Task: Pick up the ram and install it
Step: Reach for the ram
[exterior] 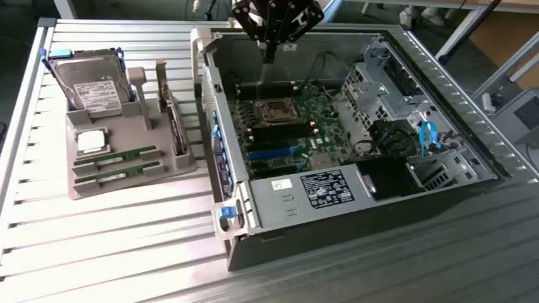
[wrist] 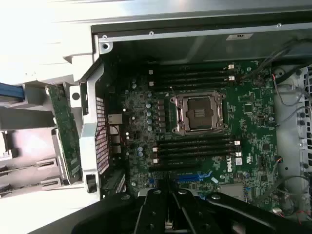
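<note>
Gripper (exterior: 267, 57) over motherboard (exterior: 324, 123) — ram (exterior: 115, 158) well apart

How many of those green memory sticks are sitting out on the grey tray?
2. One ram lies flat in a groove of the grey tray, at the exterior view's left; the second ram lies alongside it. An upright green board in the tray may be another.

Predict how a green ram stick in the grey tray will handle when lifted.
The ram is a thin, narrow board, so it is probably light and stiff, not floppy. Its bare circuit face suggests that it is fragile. It sits in a slot of the tray, so it may catch if lifted askew.
</note>
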`<state>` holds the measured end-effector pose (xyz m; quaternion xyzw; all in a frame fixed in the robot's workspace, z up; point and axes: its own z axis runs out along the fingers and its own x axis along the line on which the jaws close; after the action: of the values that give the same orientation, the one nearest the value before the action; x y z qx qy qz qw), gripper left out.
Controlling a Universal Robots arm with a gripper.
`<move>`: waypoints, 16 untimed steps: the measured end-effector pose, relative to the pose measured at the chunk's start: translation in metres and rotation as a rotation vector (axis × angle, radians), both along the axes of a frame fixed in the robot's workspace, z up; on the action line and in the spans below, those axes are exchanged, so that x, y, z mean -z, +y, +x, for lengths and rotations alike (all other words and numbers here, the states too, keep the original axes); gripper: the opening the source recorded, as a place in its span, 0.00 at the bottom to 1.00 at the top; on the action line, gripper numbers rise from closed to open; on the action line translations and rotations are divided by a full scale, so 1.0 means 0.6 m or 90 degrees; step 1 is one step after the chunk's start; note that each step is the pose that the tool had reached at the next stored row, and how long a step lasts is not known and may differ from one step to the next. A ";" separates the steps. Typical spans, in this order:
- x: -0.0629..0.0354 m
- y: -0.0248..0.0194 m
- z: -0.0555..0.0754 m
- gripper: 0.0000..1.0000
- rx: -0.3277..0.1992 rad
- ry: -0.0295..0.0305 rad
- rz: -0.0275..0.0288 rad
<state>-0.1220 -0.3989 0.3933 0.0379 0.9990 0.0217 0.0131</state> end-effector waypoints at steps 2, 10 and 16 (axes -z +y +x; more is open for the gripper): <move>0.000 0.0000 -0.014 0.13 0.000 0.0000 -0.0001; 0.000 0.0000 -0.020 0.13 0.000 0.0000 -0.0001; 0.000 0.0000 -0.028 0.13 0.000 0.0000 -0.0001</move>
<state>-0.1386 -0.3989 0.3933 0.0379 0.9990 0.0216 0.0131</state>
